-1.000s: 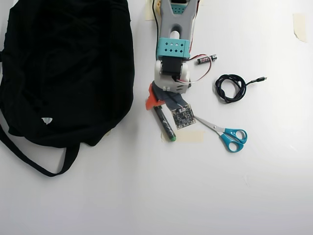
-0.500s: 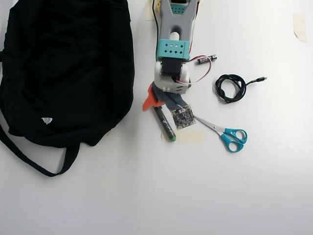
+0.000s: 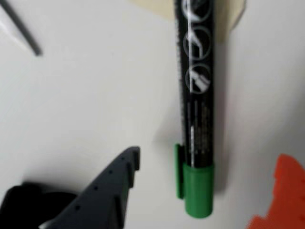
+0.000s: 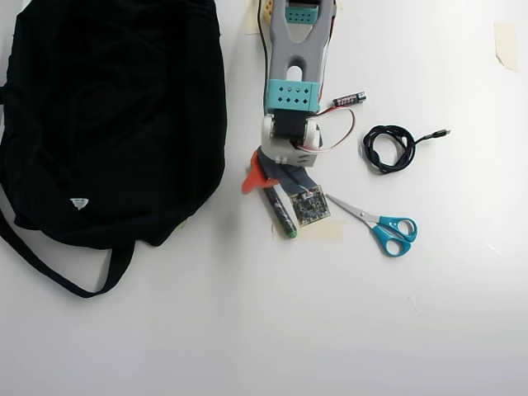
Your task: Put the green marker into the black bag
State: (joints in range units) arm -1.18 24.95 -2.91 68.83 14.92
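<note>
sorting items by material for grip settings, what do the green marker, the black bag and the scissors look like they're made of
Green marker: likely smooth plastic; glossy dark barrel with white print, matte green cap.
Black bag: soft woven fabric, it seems; matte, creased, slumped outline, limp strap.
Scissors: grey blades that look metal; shiny teal handles, probably plastic.

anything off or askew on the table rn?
Nothing stands out. The green marker lies flat between the open gripper's fingers, not yet clamped. The black bag, scissors, cable and battery lie apart, intact.
</note>
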